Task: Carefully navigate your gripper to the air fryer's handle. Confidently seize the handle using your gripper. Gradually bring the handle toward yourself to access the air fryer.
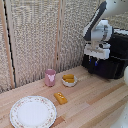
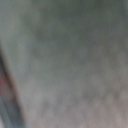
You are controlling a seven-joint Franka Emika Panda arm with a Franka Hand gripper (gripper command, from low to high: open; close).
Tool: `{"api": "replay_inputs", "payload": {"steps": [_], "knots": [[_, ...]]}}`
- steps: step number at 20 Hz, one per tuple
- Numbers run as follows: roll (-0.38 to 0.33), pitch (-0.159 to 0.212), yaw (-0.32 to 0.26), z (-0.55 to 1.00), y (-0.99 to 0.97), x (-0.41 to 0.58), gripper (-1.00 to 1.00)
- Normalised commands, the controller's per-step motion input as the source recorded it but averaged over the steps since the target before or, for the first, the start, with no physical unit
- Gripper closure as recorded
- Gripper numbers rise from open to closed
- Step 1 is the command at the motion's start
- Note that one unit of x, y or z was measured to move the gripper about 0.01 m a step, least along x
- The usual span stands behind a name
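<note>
The air fryer (image 1: 114, 57) sits at the far right of the wooden desk (image 1: 90, 100), a big matte black box up against the woven screen (image 1: 35, 40) that backs the scene. The white and grey arm (image 1: 100, 27) reaches in from the upper right and hangs right in front of the fryer's front panel. Its end effector (image 1: 96, 61) is down against that dark front, and from where I stand the fingers merge with the black surface, so I cannot tell whether they are spread wide, narrow, or closed on anything. The handle itself is hidden behind the arm's wrist, or lost in the black; I cannot pick it out.

The wrist view is only a grey blur with a darker edge along one side, too soft to read.

Left of the fryer, well apart from it, a pink cup (image 1: 50, 77) stands upright near the screen. Just to its right is a small white bowl (image 1: 69, 80) with yellow food in it. Nearer to me, a yellow-orange block (image 1: 60, 98) lies flat on the wood, and a patterned plate (image 1: 33, 112) rests at the near left corner.
</note>
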Motion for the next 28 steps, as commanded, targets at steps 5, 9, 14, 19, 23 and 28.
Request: {"api": "replay_inputs", "payload": {"steps": [5, 9, 14, 19, 23, 28], "knots": [[0.076, -0.029, -0.101, -0.17, 0.79, -0.045, 1.00], [0.009, -0.039, -0.049, -0.30, 0.93, -0.060, 1.00], [0.001, -0.013, -0.040, -0.19, 0.94, -0.089, 1.00], [0.000, -0.009, -0.034, -0.20, 0.96, -0.091, 1.00], [0.000, 0.000, -0.045, -0.06, 0.84, -0.021, 1.00], [-0.103, 0.000, -0.039, 0.22, 0.08, 0.013, -1.00]]}}
